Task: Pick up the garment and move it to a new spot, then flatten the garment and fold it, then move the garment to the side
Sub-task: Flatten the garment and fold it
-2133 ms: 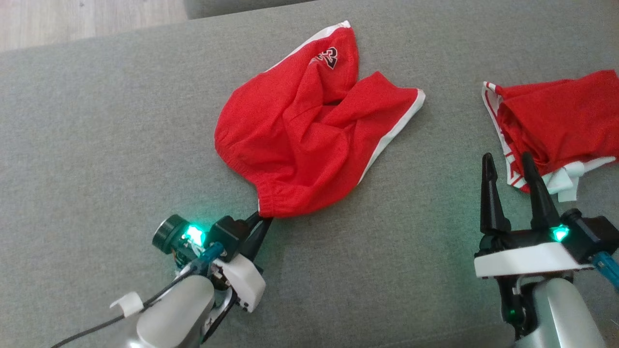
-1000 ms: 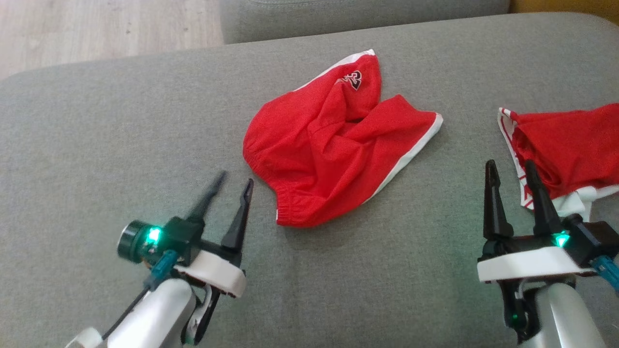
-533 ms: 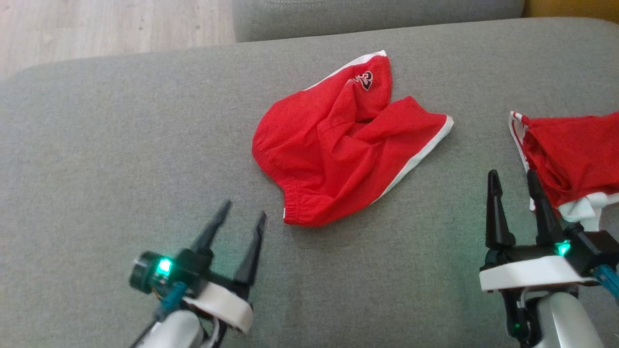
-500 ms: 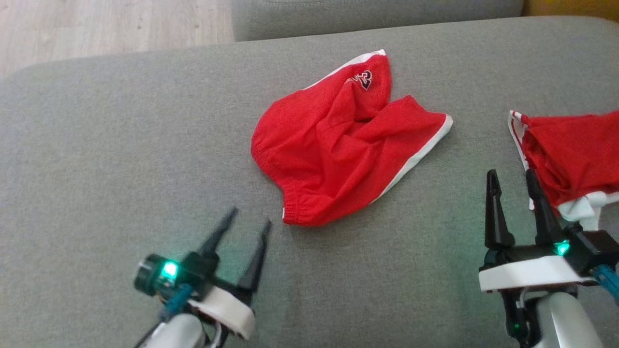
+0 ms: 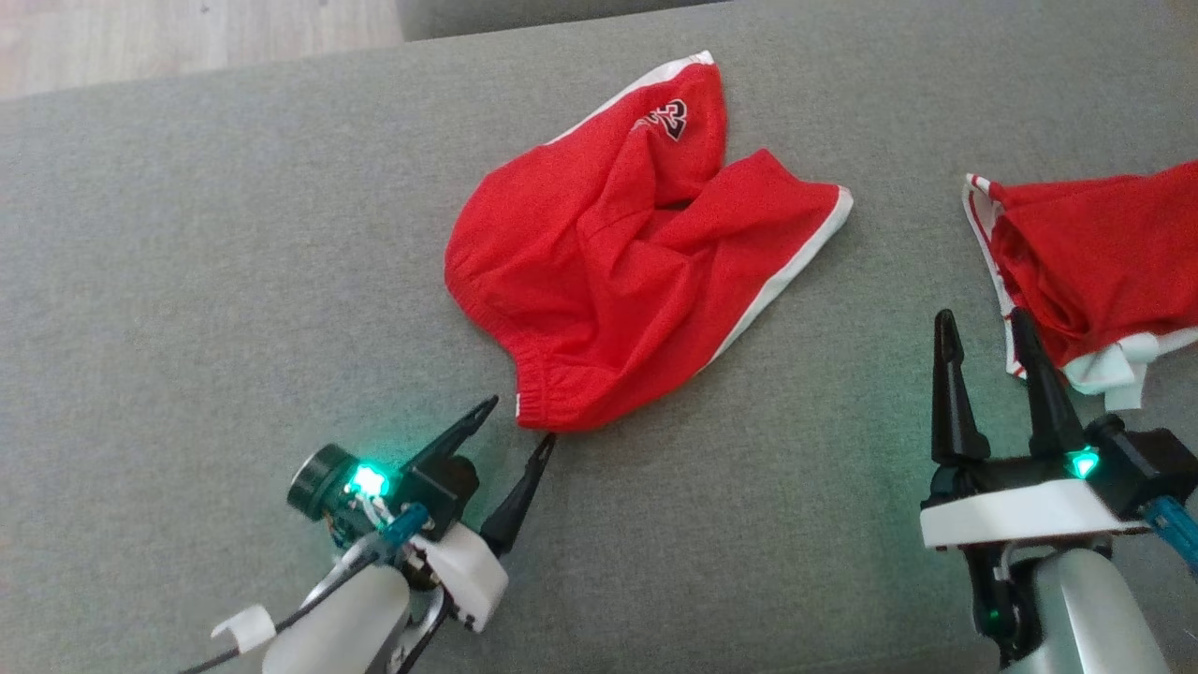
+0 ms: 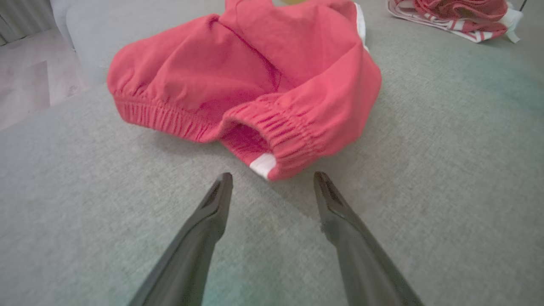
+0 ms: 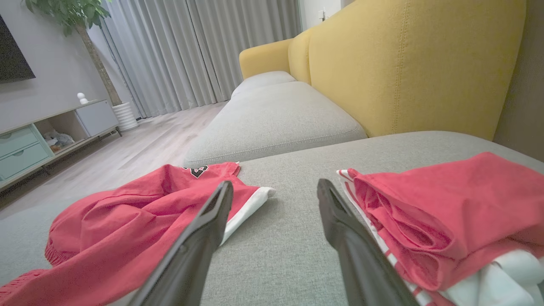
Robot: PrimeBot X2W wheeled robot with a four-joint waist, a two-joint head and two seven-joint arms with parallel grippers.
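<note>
The garment (image 5: 618,271) is a pair of red shorts with white side trim and a small black logo. It lies crumpled in the middle of the grey sofa cushion (image 5: 187,262). My left gripper (image 5: 520,421) is open, its two tips on either side of the elastic waistband corner. In the left wrist view that corner of the garment (image 6: 272,163) sits just beyond the open left gripper (image 6: 272,175), and I cannot tell whether they touch. My right gripper (image 5: 983,320) stands open and holds nothing, off to the right of the garment (image 7: 127,212).
A second red and white garment (image 5: 1095,253) lies bunched at the cushion's right, close beside my right gripper's fingers (image 7: 340,221). The yellow sofa back (image 7: 408,63) rises behind. Another grey cushion (image 7: 272,114) and wood floor (image 5: 187,37) lie beyond.
Two seconds ago the left gripper was shut on the waistband corner. It then stood open and apart from the garment. Now its open tips are back at that corner. The head camera has shifted.
</note>
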